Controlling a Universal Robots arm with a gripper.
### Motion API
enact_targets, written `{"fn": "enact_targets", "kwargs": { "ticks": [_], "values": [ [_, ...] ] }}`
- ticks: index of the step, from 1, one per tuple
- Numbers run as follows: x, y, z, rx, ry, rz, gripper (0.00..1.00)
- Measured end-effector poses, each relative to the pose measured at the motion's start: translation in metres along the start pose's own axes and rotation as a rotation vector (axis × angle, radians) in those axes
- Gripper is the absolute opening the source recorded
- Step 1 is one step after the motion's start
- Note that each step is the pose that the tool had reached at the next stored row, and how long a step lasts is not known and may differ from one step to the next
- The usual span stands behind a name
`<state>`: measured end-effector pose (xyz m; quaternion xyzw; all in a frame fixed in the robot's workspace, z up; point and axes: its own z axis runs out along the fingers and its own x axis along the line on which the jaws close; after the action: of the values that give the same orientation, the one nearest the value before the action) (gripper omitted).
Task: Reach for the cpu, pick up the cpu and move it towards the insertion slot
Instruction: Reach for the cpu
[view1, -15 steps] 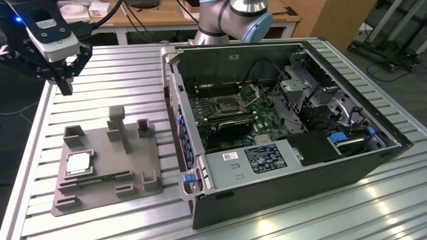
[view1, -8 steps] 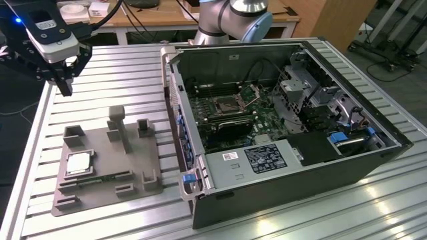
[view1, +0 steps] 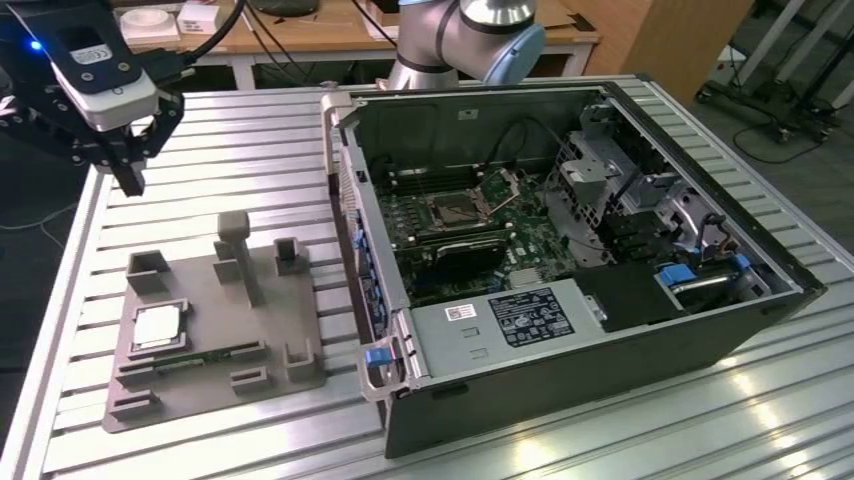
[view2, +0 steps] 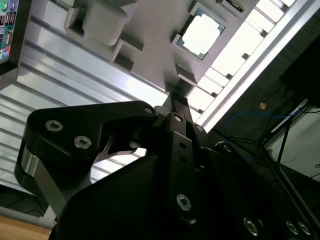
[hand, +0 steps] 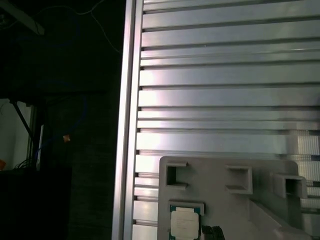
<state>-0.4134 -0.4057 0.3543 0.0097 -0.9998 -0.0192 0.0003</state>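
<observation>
Not much of the arm to go on tbh: the exterior view cuts it off at the far edge, and in the second wrist view the gripper's own black body blocks a big chunk of the slatted table. The fingers look pressed together with nothing between them. In the exterior view the gripper hangs over the far end of the table on the exterior view's left, well apart from the cpu. The cpu lies flat in a square pocket of the grey tray, on the tray's left. The first wrist view catches the cpu too, clipped by the frame edge. The insertion slot sits inside the open computer case on the right, metal plate tipped up. Its dark centre is hard to make out.
</observation>
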Motion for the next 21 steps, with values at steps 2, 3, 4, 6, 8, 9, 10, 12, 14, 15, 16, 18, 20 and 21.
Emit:
{"fn": "enact_targets", "kwargs": {
  "ticks": [2,3,4,6,8,9,10,12,14,15,16,18,20,21],
  "values": [
    [0.0,-0.0003,0.0005,0.0001,0.0001,0.0,0.11],
    [0.0,-0.0003,0.0007,0.0001,0.0001,0.0,0.11],
    [0.0,-0.0003,0.0008,0.0002,0.0002,0.0,0.11],
    [0.0,-0.0004,0.0009,0.0001,0.0001,0.0,0.11],
    [0.0,-0.0004,0.0017,0.0001,0.0001,0.0,0.11],
    [0.0,-0.0004,0.0018,0.0003,0.0,0.0,0.11],
    [-0.0001,-0.0004,0.002,0.0008,0.0,0.0,0.11],
    [0.0,-0.0005,0.0021,0.0017,0.0,0.0,0.11],
    [0.0,-0.0006,0.0025,0.0026,0.0,0.0,0.11],
    [0.0001,-0.0008,0.0028,0.0028,-0.0004,0.0,0.11],
    [0.0001,-0.001,0.003,0.0032,-0.0009,0.0,0.11],
    [0.0001,-0.002,0.0037,0.0037,-0.0016,0.0,0.11],
    [0.0005,-0.0032,0.0052,0.0037,-0.0028,0.0,0.11],
    [0.001,-0.0036,0.0062,0.0036,-0.0034,0.0,0.11]
  ]
}}
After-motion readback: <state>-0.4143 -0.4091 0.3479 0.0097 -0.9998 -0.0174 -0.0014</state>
